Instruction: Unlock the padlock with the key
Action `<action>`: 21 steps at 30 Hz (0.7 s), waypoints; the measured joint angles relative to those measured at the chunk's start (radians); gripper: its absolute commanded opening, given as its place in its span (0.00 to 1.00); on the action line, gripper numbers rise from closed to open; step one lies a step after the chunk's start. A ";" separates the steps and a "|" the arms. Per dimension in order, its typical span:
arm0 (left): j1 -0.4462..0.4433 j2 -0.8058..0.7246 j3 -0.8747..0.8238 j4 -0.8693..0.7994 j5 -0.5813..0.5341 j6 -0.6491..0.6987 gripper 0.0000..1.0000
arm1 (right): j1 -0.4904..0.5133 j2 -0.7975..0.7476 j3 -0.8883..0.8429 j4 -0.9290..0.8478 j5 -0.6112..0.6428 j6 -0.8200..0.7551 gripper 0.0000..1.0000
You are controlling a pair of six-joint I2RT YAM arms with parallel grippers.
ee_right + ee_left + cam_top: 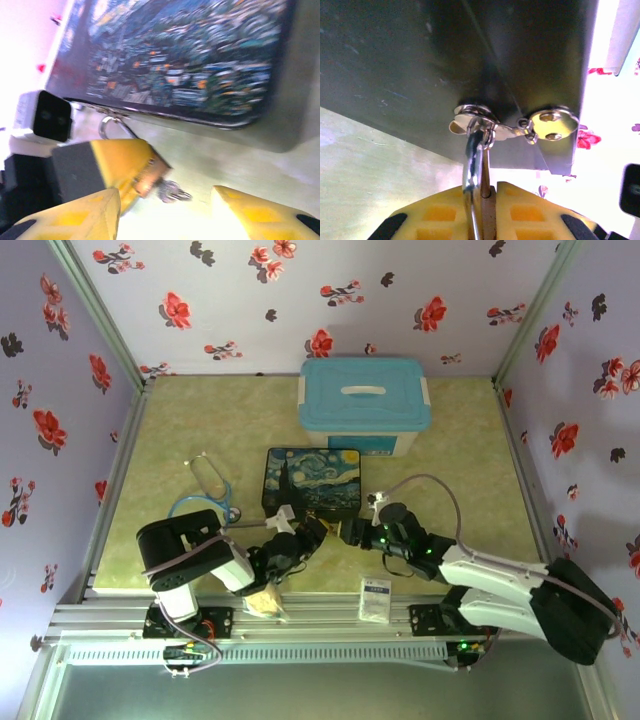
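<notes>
The brass padlock (148,175) is clamped between the yellow fingers (435,215) of my left gripper (492,192), which is shut on its body. Its silver shackle (471,155) runs up through the hasp ring (475,112) on the side of the dark painted box (312,480). The small grey key (173,191) sticks out of the padlock's bottom end. My right gripper (165,197) is open, one finger on each side of the key and neither touching it. Seen from above, the left gripper (303,536) and the right gripper (352,532) meet at the box's near edge.
A white bin with a blue lid (365,405) stands behind the painted box. A stethoscope (205,490) lies to the left. A small white packet (375,598) and a clear bag (266,602) rest at the near edge. Floral walls enclose the green mat (450,460).
</notes>
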State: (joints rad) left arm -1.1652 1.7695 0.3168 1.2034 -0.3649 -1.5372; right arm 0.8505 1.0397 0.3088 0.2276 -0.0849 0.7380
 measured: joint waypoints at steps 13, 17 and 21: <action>-0.009 0.011 0.016 -0.023 0.018 -0.014 0.00 | 0.188 -0.109 -0.111 -0.021 0.222 -0.528 0.54; -0.010 0.000 0.018 -0.047 0.021 -0.014 0.00 | 0.250 0.028 -0.105 0.062 0.278 -0.669 0.52; -0.015 -0.006 0.020 -0.060 0.021 -0.014 0.00 | 0.302 0.180 -0.088 0.141 0.344 -0.783 0.50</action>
State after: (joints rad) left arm -1.1805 1.7630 0.3370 1.1431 -0.3439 -1.5509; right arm 1.1526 1.2201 0.2207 0.3683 0.2596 -0.0452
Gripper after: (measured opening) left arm 0.138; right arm 0.512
